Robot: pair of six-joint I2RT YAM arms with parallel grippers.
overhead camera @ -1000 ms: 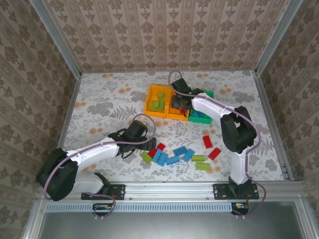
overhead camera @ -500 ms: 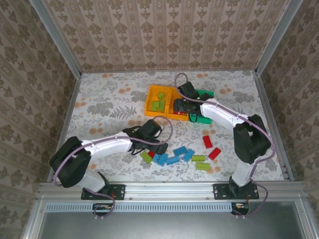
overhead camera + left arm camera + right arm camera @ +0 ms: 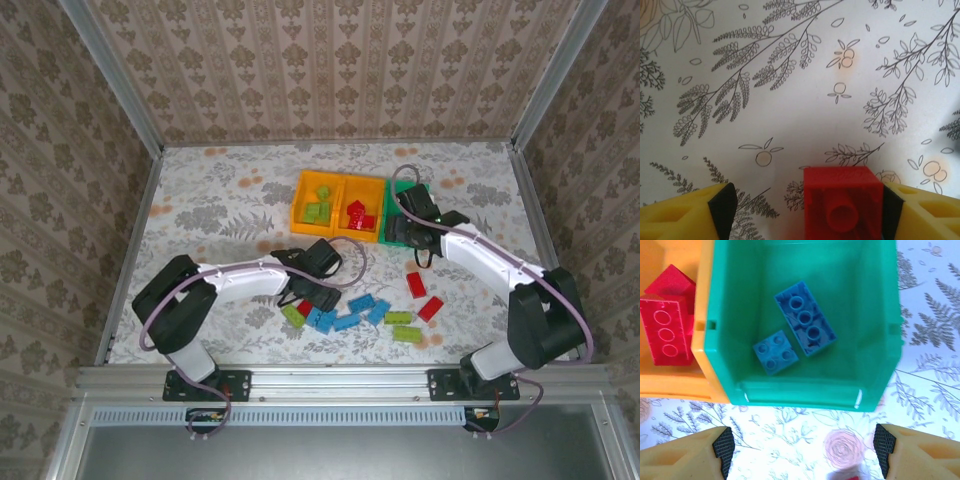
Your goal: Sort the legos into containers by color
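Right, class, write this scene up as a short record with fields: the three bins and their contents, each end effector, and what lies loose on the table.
left orange bin: lime green bricks
middle orange bin: red bricks
green bin: two blue bricks, one square, one longer
left end effector: open, a red brick between its jaws, touching one, a gap at the other
right end effector: open, empty, above the green bin's near side
loose bricks: red, blue and lime green, on the table in front of the bins
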